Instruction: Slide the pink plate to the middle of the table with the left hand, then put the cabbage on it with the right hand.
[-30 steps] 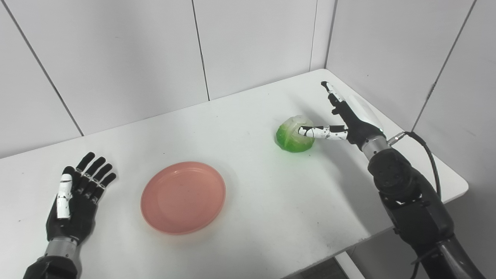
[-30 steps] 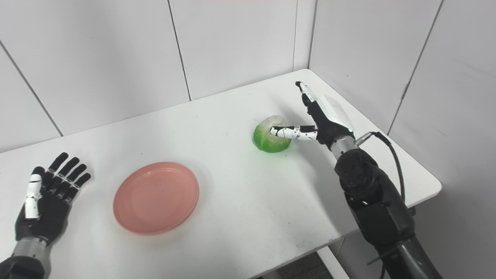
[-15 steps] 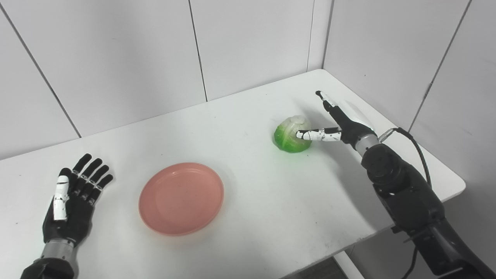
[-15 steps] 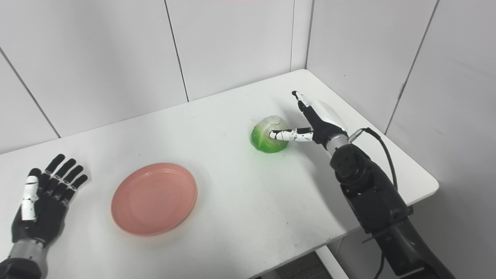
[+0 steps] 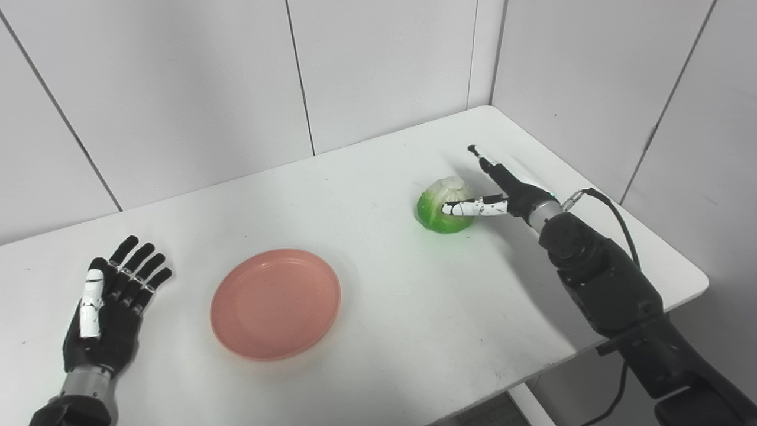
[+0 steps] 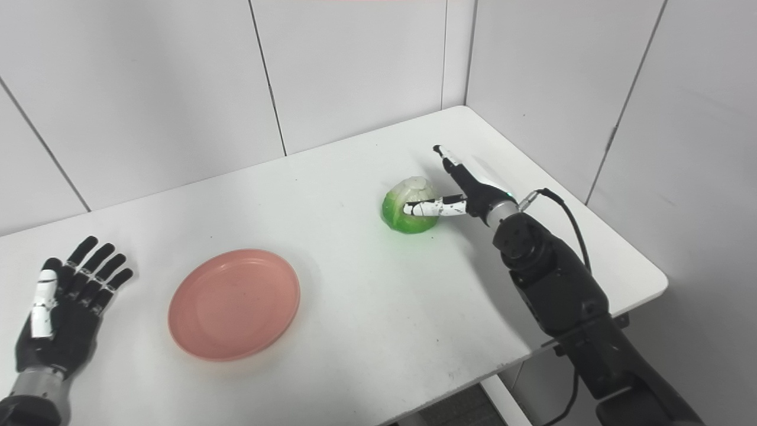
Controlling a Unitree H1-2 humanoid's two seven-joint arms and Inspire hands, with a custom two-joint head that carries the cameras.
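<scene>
The plate (image 5: pixel 275 303) sits around the middle of the tabletop, so the slide looks done; the left hand (image 5: pixel 109 312) lies spread and empty, while the right hand (image 5: pixel 501 192), unclenched, brackets the cabbage (image 5: pixel 442 205) towards the back right corner, not yet lifted.

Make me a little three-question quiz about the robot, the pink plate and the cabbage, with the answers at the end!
1. True or false: the cabbage lies on the pink plate.
2. Which hand is at the cabbage? A) left hand B) right hand
3. Fill in: the left hand rests open on the ____, apart from the plate.

Key:
1. False; the cabbage sits on the table, away from the plate.
2. B; the right hand has its thumb in front of the cabbage and its fingers spread beyond it.
3. table
</scene>
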